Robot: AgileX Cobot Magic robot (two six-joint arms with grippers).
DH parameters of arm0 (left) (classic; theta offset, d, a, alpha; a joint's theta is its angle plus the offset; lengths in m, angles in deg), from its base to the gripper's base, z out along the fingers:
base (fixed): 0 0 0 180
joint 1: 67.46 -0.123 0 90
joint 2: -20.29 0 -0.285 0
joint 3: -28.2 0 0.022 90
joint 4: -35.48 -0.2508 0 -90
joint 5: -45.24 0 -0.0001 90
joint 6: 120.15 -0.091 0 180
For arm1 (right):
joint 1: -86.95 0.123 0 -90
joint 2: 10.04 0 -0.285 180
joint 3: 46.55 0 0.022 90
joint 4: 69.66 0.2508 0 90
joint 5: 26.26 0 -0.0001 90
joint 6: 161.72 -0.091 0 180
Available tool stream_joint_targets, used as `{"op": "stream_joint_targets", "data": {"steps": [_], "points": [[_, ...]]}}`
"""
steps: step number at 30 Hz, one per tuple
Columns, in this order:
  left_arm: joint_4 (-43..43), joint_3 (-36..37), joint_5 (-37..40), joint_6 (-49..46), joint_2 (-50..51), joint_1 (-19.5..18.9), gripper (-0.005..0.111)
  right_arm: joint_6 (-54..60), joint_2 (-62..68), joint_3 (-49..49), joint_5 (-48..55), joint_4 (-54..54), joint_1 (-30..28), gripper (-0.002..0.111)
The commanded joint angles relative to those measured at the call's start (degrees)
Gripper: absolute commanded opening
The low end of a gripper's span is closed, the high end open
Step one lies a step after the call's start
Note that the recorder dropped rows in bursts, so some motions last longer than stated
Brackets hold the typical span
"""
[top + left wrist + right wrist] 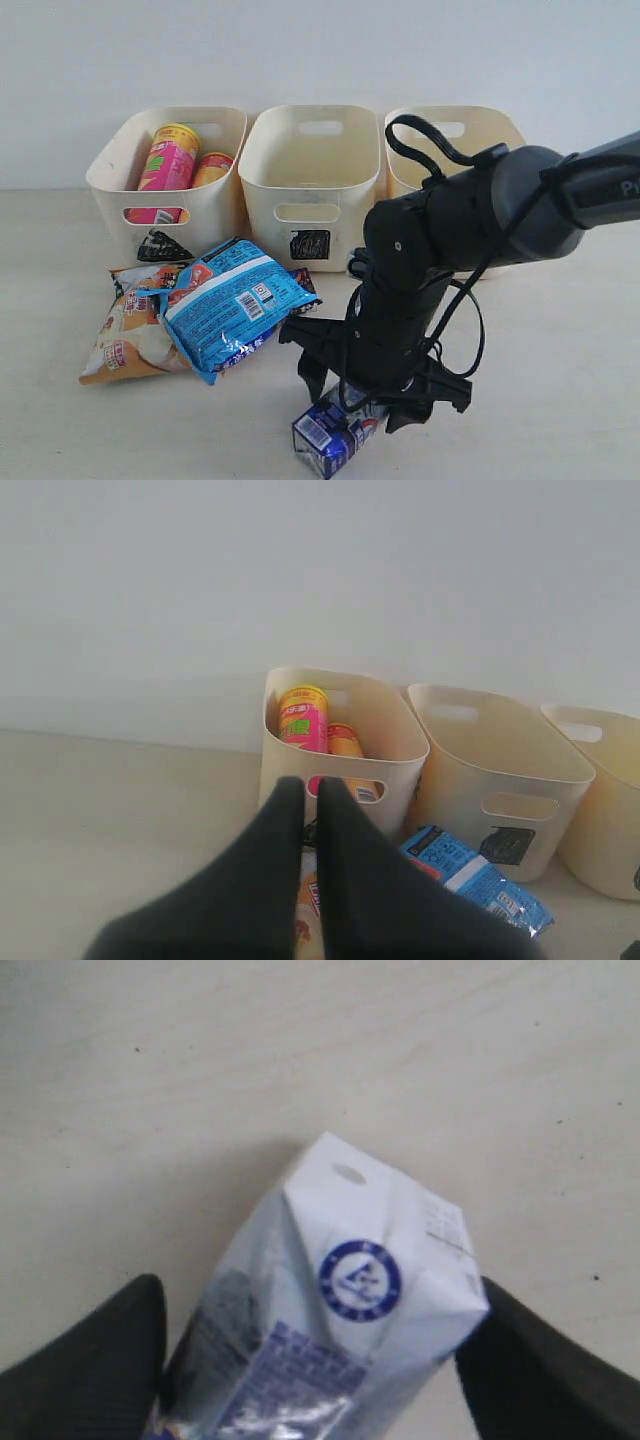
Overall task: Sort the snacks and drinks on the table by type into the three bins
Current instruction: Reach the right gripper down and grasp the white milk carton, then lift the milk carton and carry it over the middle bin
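The right gripper (pixel 355 400) hung low over the blue-and-white carton (pixel 335 437), near the front of the table (pixel 560 380). In the right wrist view its two black fingers (pixel 85 1360) stood one on each side of the carton, the jaws spread wide. One finger met a top corner of the box, but we could not tell whether they were pressing on it or merely straddling it. The carton lay on its side on the table as far as we could see.

The left gripper (pixel 312 785) was clenched almost shut on nothing, held above the table and facing the bins.

The pink chip tube (pixel 168 165) and the yellow chip tube (pixel 212 168) stood side by side in the triangle-marked bin (pixel 110 180) on the left. The blue crinkly packet (pixel 235 305) lay in front of that bin, overlapping the orange-and-white packet (pixel 130 330). The square-marked bin (pixel 310 190) stood in the middle, and the third bin (pixel 480 120) was partly hidden behind the right arm.
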Motion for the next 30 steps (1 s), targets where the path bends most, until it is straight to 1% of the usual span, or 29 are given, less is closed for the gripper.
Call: {"op": "stream_joint_targets", "data": {"steps": [1,2,3,4,12,17,21,27,30], "points": [[0.3,0.21,0.02,-0.37,-0.07,0.34,0.004,2.29,-0.02,0.23,0.27,-0.04,0.04,0.03],[0.3,0.21,0.02,-0.37,-0.07,0.34,0.004,2.91,-0.02,0.23,0.27,0.18,0.04,0.02],[0.3,0.21,0.02,-0.37,-0.07,0.34,0.004,3.38,-0.26,0.23,0.37,0.41,0.04,0.008],[0.3,0.21,0.02,-0.37,-0.07,0.34,0.004,3.67,-0.45,0.23,0.63,0.41,0.04,0.0],[0.3,0.21,0.02,-0.37,-0.07,0.34,0.004,11.43,-3.77,0.23,0.95,0.13,-0.6,0.0],[0.3,0.21,0.02,-0.37,-0.07,0.34,0.004,15.96,-8.51,0.23,0.1,-4.12,-0.6,0.0],[0.3,0.21,0.02,-0.37,-0.07,0.34,0.004,16.34,-12.38,1.8,-0.67,-11.21,-0.6,0.0],[0.3,0.21,0.02,-0.37,-0.07,0.34,0.004,17.04,-14.0,10.19,-1.99,-21.77,-0.6,0.0],[0.3,0.21,0.02,-0.37,-0.07,0.34,0.004,17.17,-13.87,13.87,-6.08,-27.51,-0.6,0.0]]}}
